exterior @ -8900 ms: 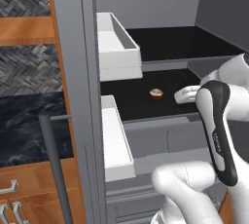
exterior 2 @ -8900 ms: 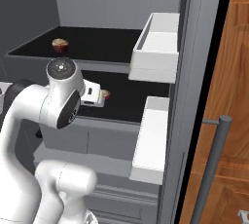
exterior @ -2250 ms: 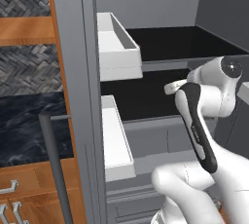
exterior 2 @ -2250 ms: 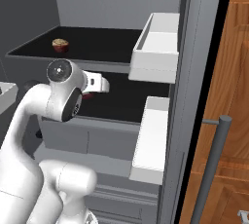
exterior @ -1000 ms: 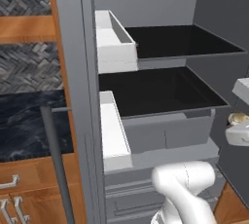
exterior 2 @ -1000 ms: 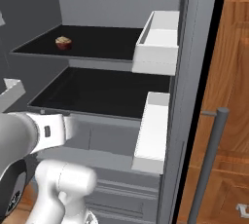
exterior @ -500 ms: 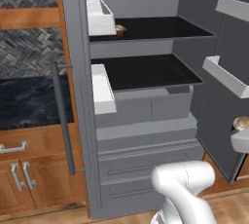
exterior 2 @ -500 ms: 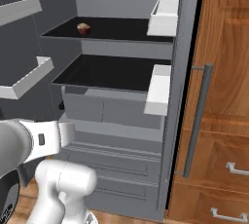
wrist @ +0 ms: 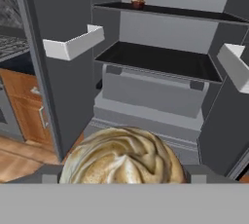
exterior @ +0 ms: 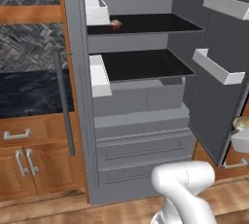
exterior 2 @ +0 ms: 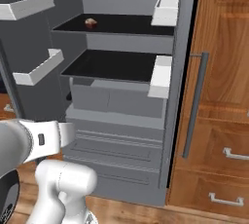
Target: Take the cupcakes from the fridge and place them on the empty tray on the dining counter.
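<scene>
Fridge [exterior: 141, 101] open, both doors swung wide. One cupcake [exterior: 115, 23] on upper black shelf, at 11 o'clock. White door bins [exterior: 217, 65] at 3 o'clock. Wooden cabinets [exterior: 29, 159] at 8 o'clock.

Wooden cabinets [exterior: 29, 164] with metal handles [exterior: 17, 134] stand left of the fridge [exterior: 138, 135], under a dark marbled tabletop [exterior: 34, 94] and a grey herringbone wall [exterior: 29, 40]. Tall wooden cabinets [exterior 2: 221, 86] stand right of it. The floor [exterior 2: 146, 213] is wood.

fridge [exterior: 141, 101]: doors swung open, black shelves bared
far cupcake [exterior 2: 90, 22]: upright on the top shelf
near cupcake [wrist: 124, 157]: cream swirl seen close up
</scene>
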You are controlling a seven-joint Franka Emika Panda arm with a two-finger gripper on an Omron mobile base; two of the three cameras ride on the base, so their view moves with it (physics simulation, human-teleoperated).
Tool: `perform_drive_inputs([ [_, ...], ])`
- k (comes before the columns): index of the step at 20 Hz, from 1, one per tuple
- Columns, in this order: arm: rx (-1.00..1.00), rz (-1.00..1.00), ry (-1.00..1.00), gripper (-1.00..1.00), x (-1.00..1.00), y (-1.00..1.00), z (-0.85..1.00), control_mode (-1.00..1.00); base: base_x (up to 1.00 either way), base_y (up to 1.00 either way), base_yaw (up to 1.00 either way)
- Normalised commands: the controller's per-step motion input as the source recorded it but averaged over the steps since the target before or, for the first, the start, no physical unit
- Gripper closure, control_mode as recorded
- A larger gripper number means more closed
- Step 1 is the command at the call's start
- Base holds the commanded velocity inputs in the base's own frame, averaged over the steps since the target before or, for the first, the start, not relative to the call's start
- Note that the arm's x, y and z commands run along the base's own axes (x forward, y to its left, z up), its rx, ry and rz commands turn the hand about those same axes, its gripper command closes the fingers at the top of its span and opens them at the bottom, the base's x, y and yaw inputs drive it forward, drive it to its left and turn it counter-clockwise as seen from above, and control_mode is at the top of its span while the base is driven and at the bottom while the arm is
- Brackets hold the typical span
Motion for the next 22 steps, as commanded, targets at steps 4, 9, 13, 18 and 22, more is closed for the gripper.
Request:
perform_drive_inputs([
  [4, 0.00, 0.00, 0.00, 1.00, 0.00, 0.00, 0.00, 1.00, -0.14, 0.00, 0.21],
  [9, 0.00, 0.00, 0.00, 1.00, 0.00, 0.00, 0.00, 1.00, -0.10, 0.00, 0.36],
  [13, 0.00, 0.00, 0.00, 1.00, 0.00, 0.00, 0.00, 1.00, -0.28, 0.00, 0.49],
  [18, 0.00, 0.00, 0.00, 1.00, 0.00, 0.00, 0.00, 1.00, -0.37, 0.00, 0.54],
  [22, 0.00, 0.00, 0.00, 1.00, 0.00, 0.00, 0.00, 1.00, -0.27, 0.00, 0.58],
])
